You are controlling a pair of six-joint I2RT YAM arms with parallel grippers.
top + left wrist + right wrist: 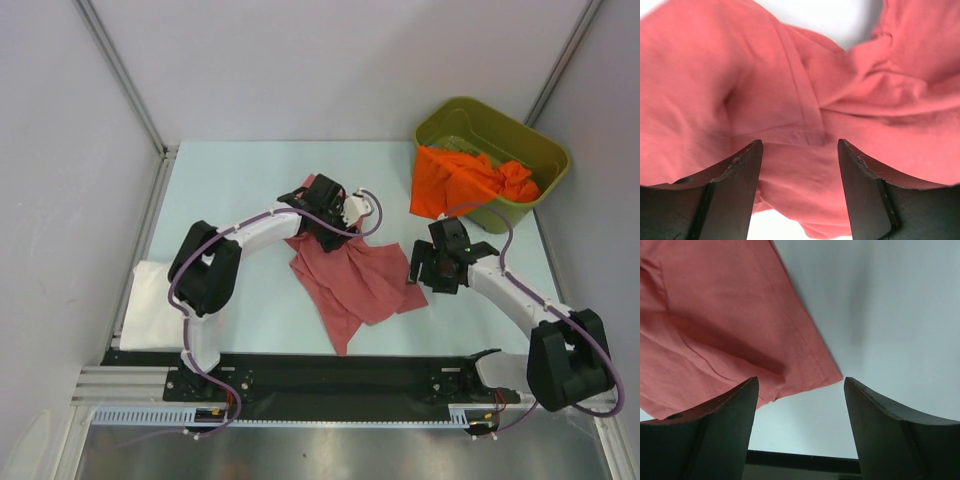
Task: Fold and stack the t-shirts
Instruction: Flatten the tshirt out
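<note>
Salmon-red t-shirt (355, 275) crumpled on worktop (230, 180).
Your left fingers (735, 190) part open at its 11 o'clock edge; right fingers (715, 435) spread at its 3 o'clock corner.

1. A salmon-red t-shirt (740, 75) fills nearly the whole view, bunched into soft folds, with deeper creases toward 3 o'clock.
2. A stitched band (799, 90) runs across the cloth from about 12 o'clock down to the centre.
3. The left tool (800, 145) is part open. Its two dark fingers (732, 195) rise from 7 and 5 o'clock, with cloth showing in the gap between them.
4. Pale surface (840, 20) shows at 12 to 1 o'clock, and a sliver at 6 o'clock.
</note>
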